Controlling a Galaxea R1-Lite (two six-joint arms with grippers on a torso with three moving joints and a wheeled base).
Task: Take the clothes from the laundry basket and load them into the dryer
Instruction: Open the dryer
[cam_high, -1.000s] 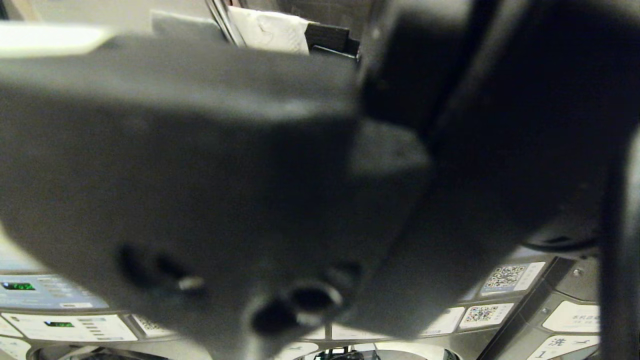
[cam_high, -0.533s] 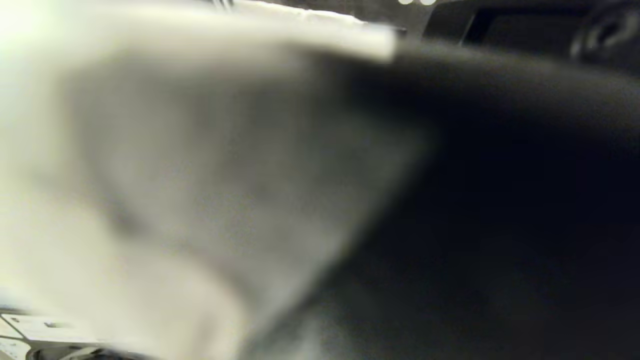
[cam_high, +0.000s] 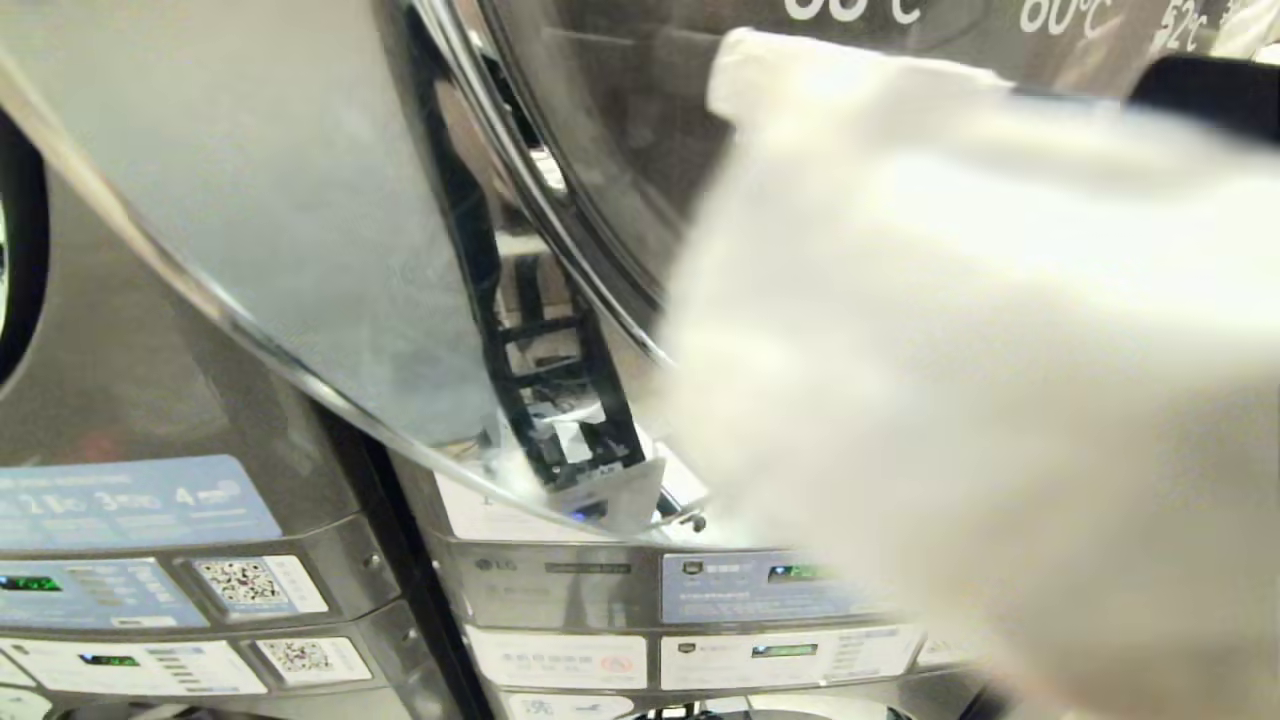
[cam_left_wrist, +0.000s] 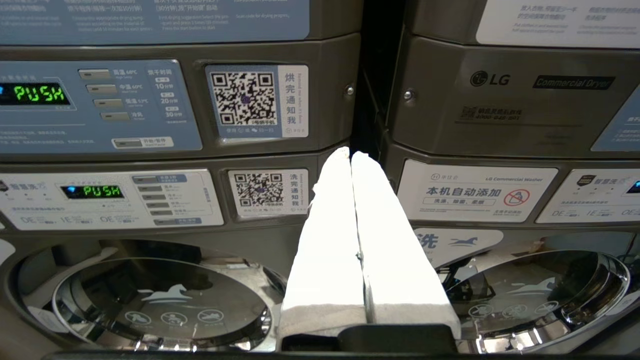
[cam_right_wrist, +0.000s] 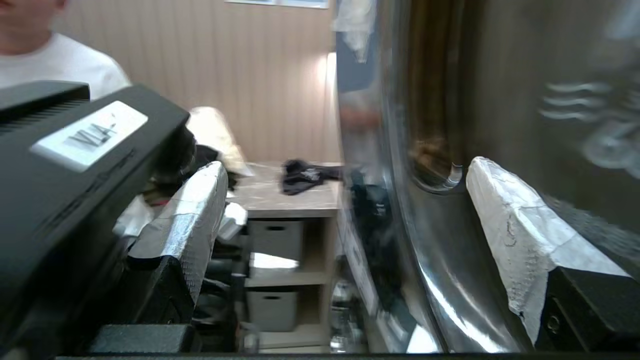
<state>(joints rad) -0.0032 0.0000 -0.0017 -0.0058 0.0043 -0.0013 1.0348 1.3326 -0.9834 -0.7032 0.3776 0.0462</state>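
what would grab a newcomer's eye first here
The right tool fills the right of the head view as a white blur, fingers spread wide beside the shiny open dryer door. The left tool hangs closed before the control panels, glowing green PUSH.

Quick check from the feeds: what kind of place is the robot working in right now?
Most likely a self-service laundromat. Stacked LG machines fill the left wrist view, one labelled Commercial Dryer; QR code stickers and PUSH displays sit on the control panels, and round glass doors show below.

right pincer (cam_high: 980, 400) swung rightward, uncovering dryer door (cam_high: 300, 250)
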